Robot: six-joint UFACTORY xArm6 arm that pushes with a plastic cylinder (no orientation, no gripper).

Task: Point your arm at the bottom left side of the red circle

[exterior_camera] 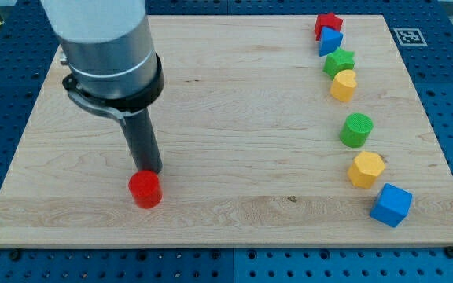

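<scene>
My tip (149, 170) sits in the lower left of the frame, right at the top edge of the red circle (145, 189); whether the two actually touch I cannot tell, since the block hides the very end of the rod. The red circle rests on the wooden tabletop (234, 118), low and left of centre, well apart from every other block. There is no claw on this arm, only the dark rod coming down from the grey arm body in the upper left of the frame, so nothing is spread, pressed together or pinched.

The other blocks run in a loose column down the right side of the frame. At the top is a red star (328, 23), with a blue block (330, 41) just below and touching it. Next come a green star (339, 60) and a yellow block (343, 85), close together. After a gap sits a green circle (356, 130), then a yellow hexagon (366, 169), and lowest a blue cube (391, 205) near the bottom right.
</scene>
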